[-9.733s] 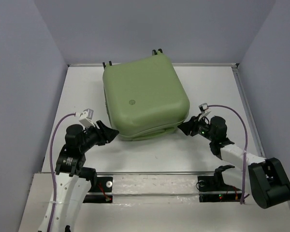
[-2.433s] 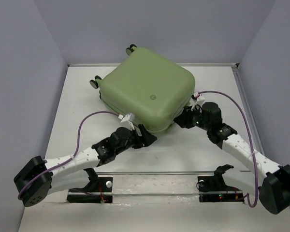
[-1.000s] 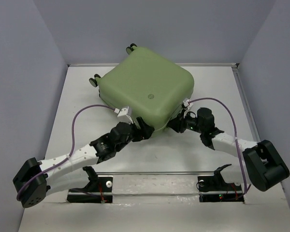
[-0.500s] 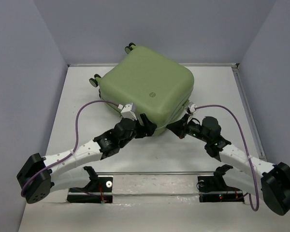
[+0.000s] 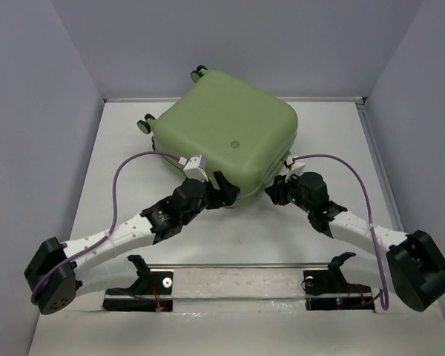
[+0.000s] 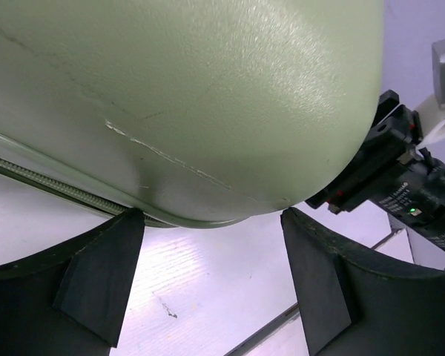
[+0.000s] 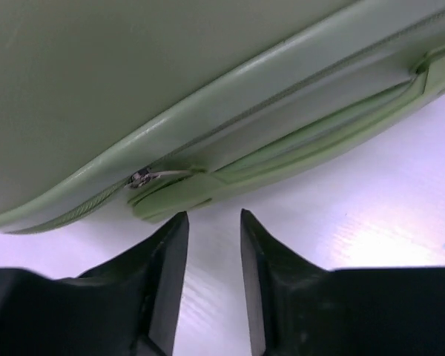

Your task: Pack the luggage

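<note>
The luggage (image 5: 222, 133) is a light-green hard-shell suitcase lying shut and flat at the back of the table, turned so one corner faces the arms. My left gripper (image 5: 227, 190) stands open at that near corner. In the left wrist view its fingertips (image 6: 130, 222) reach the rounded shell (image 6: 185, 96) on either side, with bare table between them. My right gripper (image 5: 275, 191) sits low at the right side edge, jaws narrowly open (image 7: 213, 216) and holding nothing. Just beyond its tips are the zipper pull (image 7: 141, 178) and the green side handle (image 7: 297, 152).
Caster wheels (image 5: 144, 124) stick out at the suitcase's back left, and another (image 5: 199, 72) at the back. Grey walls close in the white table (image 5: 119, 170) on three sides. A metal rail (image 5: 237, 265) runs along the near edge by the arm bases.
The left gripper moved right to the suitcase's near corner. The right gripper shifted along the right edge and ended slightly apart. The suitcase was turned from lying nearly square to having one corner face the arms.
</note>
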